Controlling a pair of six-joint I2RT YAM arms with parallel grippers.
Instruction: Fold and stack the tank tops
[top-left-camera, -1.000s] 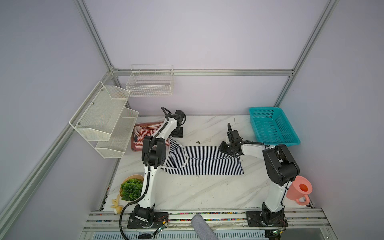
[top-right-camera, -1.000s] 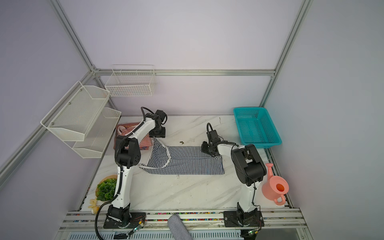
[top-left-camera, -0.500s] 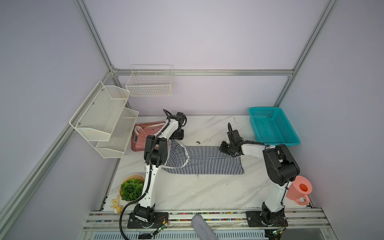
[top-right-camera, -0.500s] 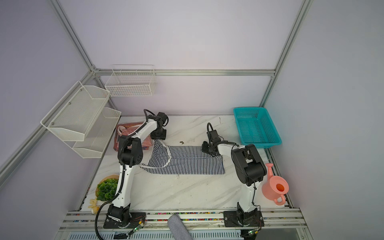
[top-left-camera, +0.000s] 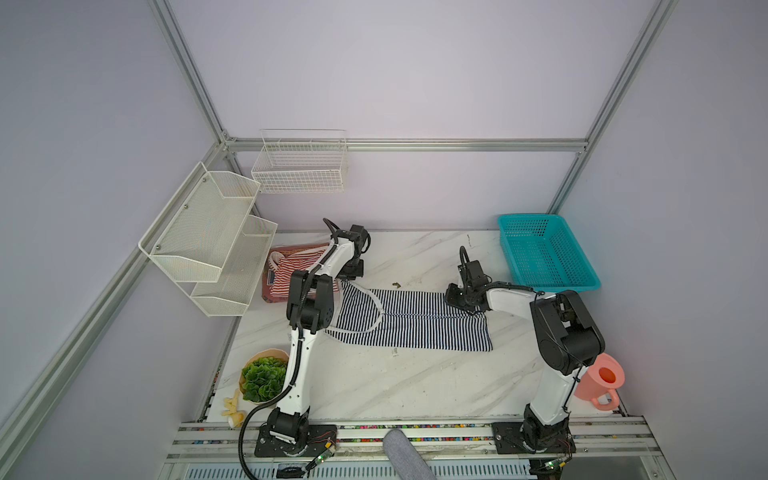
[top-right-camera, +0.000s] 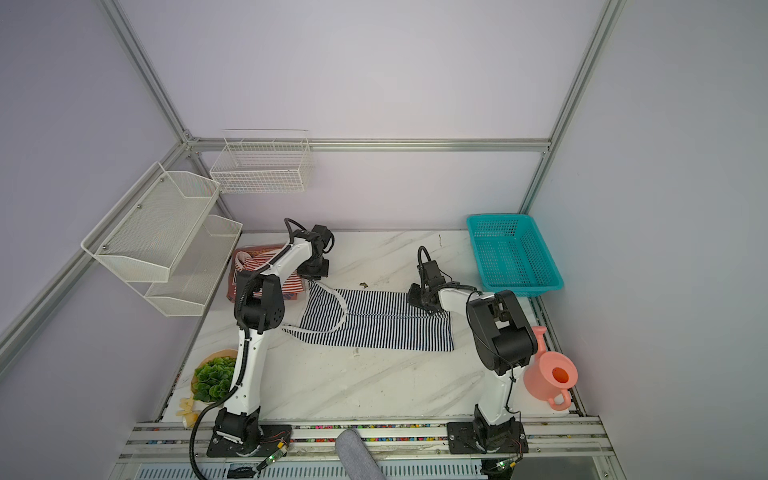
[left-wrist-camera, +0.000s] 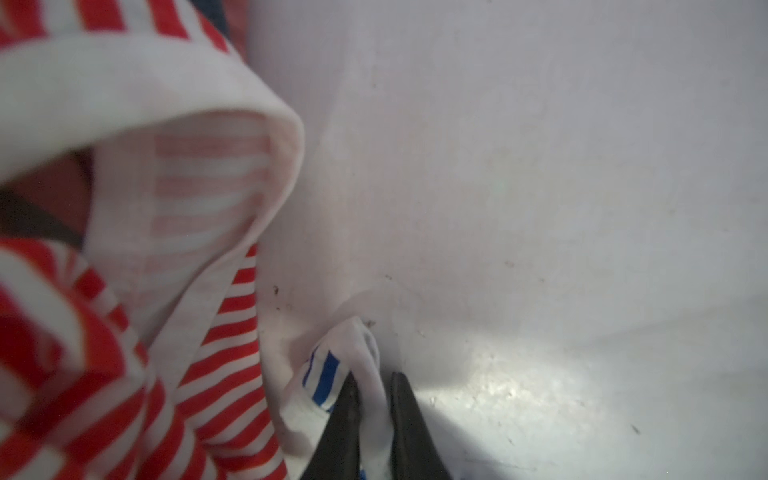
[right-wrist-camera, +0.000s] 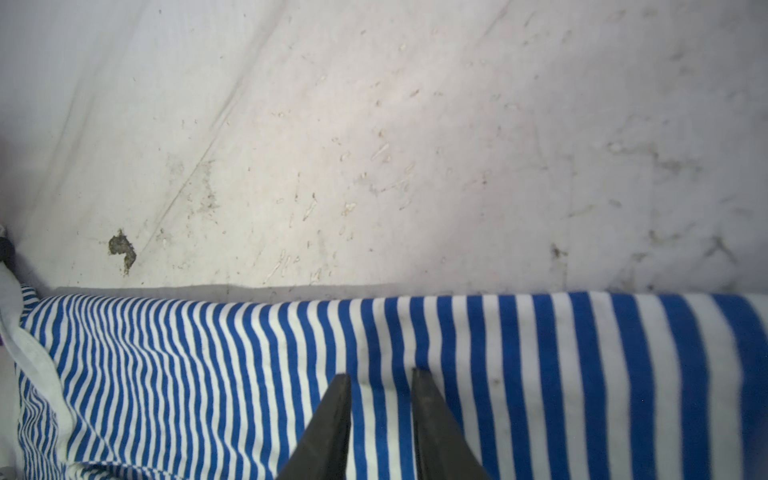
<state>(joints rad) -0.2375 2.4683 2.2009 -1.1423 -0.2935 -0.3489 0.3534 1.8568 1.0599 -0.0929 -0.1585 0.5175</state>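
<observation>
Navy-and-white striped tank top (top-left-camera: 409, 322) of soft sleeveless cloth lies spread flat on the white marbled tabletop (top-left-camera: 374, 382), stretched between the two pincers in both top views. The left pincer (left-wrist-camera: 372, 382) is clamped on the top's white-trimmed shoulder strap, with a bunch of cloth squeezed between its black fingers (left-wrist-camera: 345, 415). The right pincer (right-wrist-camera: 380, 374) is down on the hem at the opposite end. Its jaws stand slightly apart with stripes showing between them, and whether they pinch the cloth cannot be told. Just beside the left pincer, away from the navy top, the red-and-white striped tank top (left-wrist-camera: 232, 332) with pale trim lies crumpled on a rust-red garment (top-left-camera: 297, 250). Beyond the right pincer sits a teal plastic mesh basket (top-left-camera: 544, 253).
</observation>
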